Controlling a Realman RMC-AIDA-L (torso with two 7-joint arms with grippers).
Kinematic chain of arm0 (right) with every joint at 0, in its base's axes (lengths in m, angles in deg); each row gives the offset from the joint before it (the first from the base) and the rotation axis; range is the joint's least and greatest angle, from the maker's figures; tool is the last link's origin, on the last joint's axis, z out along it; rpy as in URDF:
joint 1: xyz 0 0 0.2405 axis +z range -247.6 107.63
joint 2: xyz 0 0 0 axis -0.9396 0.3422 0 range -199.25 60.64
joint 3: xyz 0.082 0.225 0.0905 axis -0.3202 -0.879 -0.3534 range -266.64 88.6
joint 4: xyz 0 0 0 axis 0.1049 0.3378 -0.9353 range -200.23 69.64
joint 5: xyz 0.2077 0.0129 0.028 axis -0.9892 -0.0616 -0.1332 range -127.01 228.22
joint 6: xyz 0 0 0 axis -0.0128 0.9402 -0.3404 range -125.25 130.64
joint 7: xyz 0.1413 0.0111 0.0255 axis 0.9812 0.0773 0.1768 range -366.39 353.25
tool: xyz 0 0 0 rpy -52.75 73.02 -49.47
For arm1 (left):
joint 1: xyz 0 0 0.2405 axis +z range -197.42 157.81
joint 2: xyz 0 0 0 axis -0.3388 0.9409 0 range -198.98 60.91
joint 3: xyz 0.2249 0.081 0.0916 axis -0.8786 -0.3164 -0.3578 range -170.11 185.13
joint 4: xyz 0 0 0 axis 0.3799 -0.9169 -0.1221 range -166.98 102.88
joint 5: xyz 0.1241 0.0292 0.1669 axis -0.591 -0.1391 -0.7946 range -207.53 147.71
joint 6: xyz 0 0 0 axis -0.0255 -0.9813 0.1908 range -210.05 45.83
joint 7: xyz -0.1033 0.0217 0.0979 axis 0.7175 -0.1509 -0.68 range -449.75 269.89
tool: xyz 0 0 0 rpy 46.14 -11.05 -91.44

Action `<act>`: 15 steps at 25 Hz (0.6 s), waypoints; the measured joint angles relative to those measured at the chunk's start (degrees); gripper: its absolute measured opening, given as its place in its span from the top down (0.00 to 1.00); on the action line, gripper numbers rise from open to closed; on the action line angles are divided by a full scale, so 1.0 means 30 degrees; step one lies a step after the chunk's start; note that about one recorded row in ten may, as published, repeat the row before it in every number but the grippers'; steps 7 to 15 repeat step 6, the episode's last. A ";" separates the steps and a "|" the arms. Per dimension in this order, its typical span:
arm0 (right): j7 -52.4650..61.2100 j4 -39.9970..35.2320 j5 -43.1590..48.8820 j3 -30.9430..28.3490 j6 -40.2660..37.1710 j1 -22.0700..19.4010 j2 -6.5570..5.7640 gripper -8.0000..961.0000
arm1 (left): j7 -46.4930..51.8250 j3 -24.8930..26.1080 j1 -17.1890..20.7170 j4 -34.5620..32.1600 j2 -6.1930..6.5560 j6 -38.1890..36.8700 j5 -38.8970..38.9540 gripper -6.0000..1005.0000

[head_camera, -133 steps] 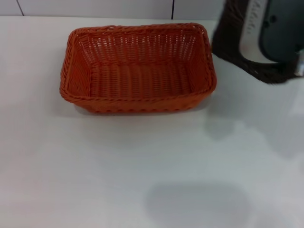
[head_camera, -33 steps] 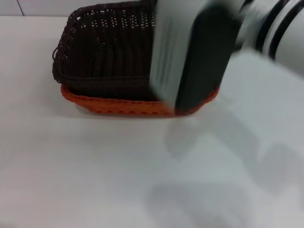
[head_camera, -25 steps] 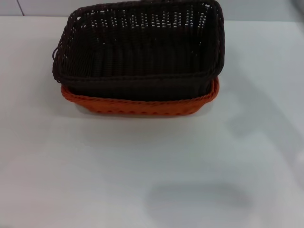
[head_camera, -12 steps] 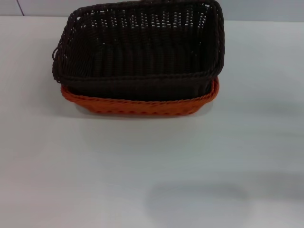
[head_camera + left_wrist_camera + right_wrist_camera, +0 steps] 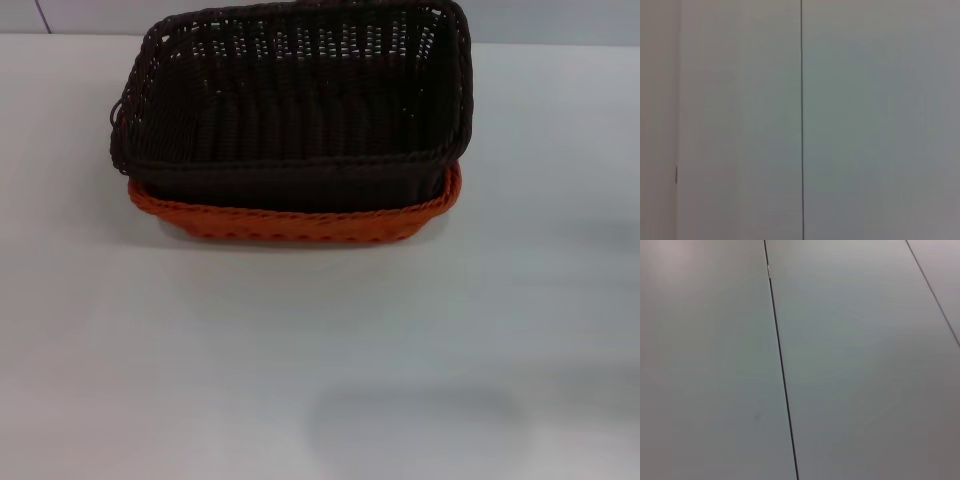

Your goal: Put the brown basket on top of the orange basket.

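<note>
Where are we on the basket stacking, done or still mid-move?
Looks done: the brown basket sits nested in the orange basket, whose rim shows only along the near and right edges, on the white table. Nothing is in hand: neither claw appears in the head view, and both wrist views show only pale panels. Nothing visibly left, except perhaps squaring up the slightly skewed brown basket.

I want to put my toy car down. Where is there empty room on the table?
In front of the orange basket, the white table is bare, and also on both sides. The back middle is crowded: the brown basket sits there in the orange one.
</note>
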 joint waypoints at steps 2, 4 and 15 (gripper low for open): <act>0.0000 -0.0149 -0.0004 -0.0217 0.0076 -0.0011 0.0023 0.30 | -0.0022 -0.0080 0.0094 0.0013 -0.0004 -0.0255 0.0000 0.40; -0.0003 -0.0154 -0.0019 -0.0580 0.0317 0.0096 0.0048 0.30 | -0.0028 -0.0106 0.0142 0.0013 -0.0023 -0.0517 0.0000 0.40; -0.0005 0.0036 -0.0034 -0.0796 0.0708 0.0296 0.0048 0.30 | -0.0001 -0.0113 0.0208 0.0013 -0.0074 -0.0679 0.0000 0.40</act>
